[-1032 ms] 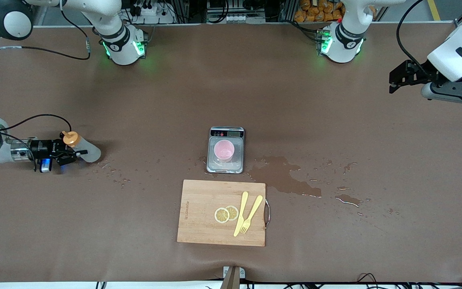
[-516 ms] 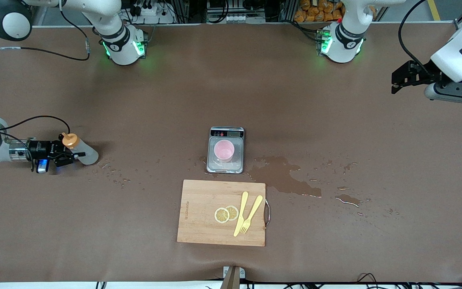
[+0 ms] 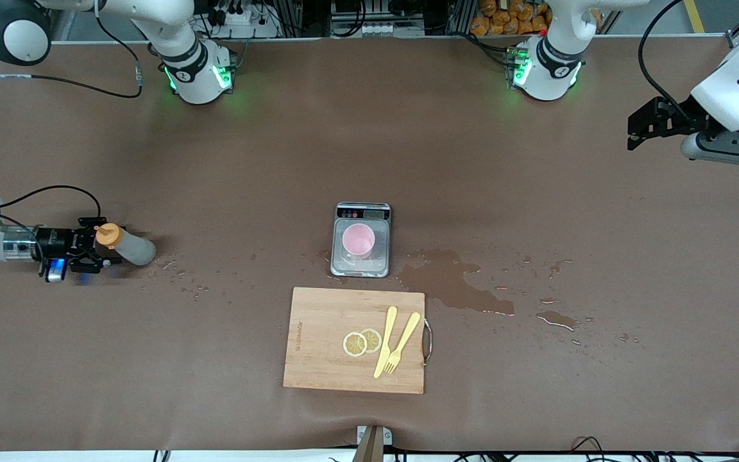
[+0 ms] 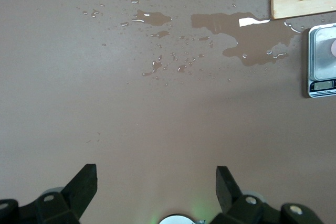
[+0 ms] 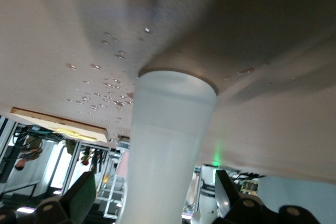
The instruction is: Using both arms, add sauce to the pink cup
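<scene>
The sauce bottle (image 3: 127, 248), greyish with an orange cap, stands on its base on the table near the right arm's end. My right gripper (image 3: 92, 246) lies level around its upper part, open. In the right wrist view the bottle (image 5: 170, 145) fills the space between the fingers (image 5: 81, 190) with a gap on each side. The pink cup (image 3: 358, 240) sits on the scale's plate at mid-table. My left gripper (image 3: 639, 128) hangs open and empty over the left arm's end of the table; its view shows bare table between the fingertips (image 4: 86, 179).
The small scale (image 3: 361, 266) stands just farther from the camera than a wooden cutting board (image 3: 318, 359) holding lemon slices (image 3: 362, 342), a yellow fork and knife (image 3: 396, 343). A spill (image 3: 453, 282) and droplets wet the table beside the scale toward the left arm's end.
My right gripper has opened and let go of the sauce bottle, drawing back a little toward the right arm's end. The bottle now rests on the table. The left gripper barely moved.
</scene>
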Action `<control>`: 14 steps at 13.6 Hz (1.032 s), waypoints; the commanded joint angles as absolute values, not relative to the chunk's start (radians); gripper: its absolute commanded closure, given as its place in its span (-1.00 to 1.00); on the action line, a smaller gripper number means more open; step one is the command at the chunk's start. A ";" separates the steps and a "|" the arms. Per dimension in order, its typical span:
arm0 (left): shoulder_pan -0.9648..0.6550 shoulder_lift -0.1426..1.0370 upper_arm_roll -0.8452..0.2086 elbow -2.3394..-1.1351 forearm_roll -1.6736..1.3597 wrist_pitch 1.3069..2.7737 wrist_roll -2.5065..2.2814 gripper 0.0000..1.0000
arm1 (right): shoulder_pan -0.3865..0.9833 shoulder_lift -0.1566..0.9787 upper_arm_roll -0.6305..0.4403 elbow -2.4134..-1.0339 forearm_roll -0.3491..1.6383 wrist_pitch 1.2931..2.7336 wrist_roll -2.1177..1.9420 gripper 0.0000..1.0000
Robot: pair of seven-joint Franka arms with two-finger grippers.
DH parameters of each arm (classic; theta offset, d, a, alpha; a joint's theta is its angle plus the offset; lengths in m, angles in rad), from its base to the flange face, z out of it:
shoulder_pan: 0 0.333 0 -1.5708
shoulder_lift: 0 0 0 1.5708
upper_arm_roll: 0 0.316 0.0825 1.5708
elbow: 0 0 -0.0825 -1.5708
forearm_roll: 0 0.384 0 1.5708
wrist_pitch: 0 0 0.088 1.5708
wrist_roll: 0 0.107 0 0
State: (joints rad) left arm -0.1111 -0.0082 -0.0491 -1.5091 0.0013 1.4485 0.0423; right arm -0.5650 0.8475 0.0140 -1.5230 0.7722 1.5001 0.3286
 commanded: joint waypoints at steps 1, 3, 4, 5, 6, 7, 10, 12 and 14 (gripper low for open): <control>-0.112 -0.006 -0.046 -1.496 -0.012 1.436 0.046 -1.00 | -0.589 0.858 0.032 -1.447 0.724 1.483 0.328 -1.00; -0.112 0.003 -0.046 -1.496 -0.009 1.436 0.048 -1.00 | -0.591 0.851 0.032 -1.416 0.700 1.471 0.330 -1.00; -0.112 0.003 -0.046 -1.496 -0.008 1.436 0.048 -1.00 | -0.591 0.851 0.032 -1.385 0.674 1.447 0.330 -1.00; -0.112 0.005 -0.046 -1.496 -0.011 1.436 0.051 -1.00 | -0.591 0.851 0.031 -1.359 0.655 1.421 0.337 -1.00; -0.112 0.003 -0.046 -1.496 -0.014 1.436 0.052 -1.00 | -0.597 0.851 0.031 -1.338 0.638 1.402 0.341 -1.00; -0.112 0.003 -0.046 -1.496 -0.014 1.436 0.052 -1.00 | -0.606 0.851 0.031 -1.318 0.614 1.385 0.341 -1.00; -0.113 0.003 -0.048 -1.496 -0.014 1.436 0.054 -1.00 | -0.606 0.842 0.031 -1.253 0.542 1.347 0.341 -1.00; -0.115 0.003 -0.048 -1.494 -0.014 1.436 0.055 -1.00 | -0.591 0.825 0.035 -1.235 0.476 1.339 0.344 -1.00; -0.114 0.003 -0.049 -1.494 -0.014 1.437 0.058 -1.00 | -0.568 0.815 0.035 -1.181 0.450 1.296 0.365 -1.00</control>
State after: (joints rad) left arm -0.1127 0.0009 -0.0510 -1.5091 0.0013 1.4485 0.0430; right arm -0.5855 0.8352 0.0237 -1.2281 0.4939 1.3370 0.3315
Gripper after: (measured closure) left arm 0.000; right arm 0.000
